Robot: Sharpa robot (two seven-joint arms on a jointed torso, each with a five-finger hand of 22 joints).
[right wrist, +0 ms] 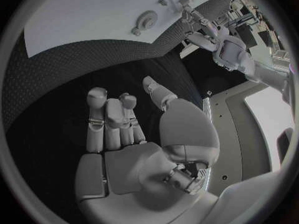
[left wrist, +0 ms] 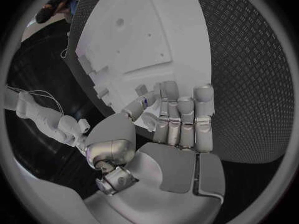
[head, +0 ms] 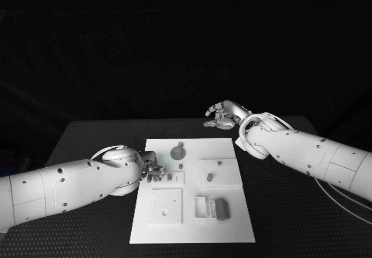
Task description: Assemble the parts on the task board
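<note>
I saw the task board [head: 192, 215], a white plate w/ raised blocks, mid-table [head: 101, 134], grey parts [head: 179, 153] on it. Head view showed left hand [left wrist: 171, 117] fingertips curled at the board's edge around a small part [left wrist: 147, 100], apparently pinched. Right hand [head: 223, 116] hovered beyond the board's far corner, fingers loosely curled, holding nothing.

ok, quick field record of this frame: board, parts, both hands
board: white task board flat in the middle of the black table
parts: round geared part near the far edge; small peg right of centre; grey block nearer the robot
left hand: at the board's left edge, fingers curled at a small part; hold unclear
right hand: over the table beyond the board's far right corner, fingers curled, nothing in it
</note>
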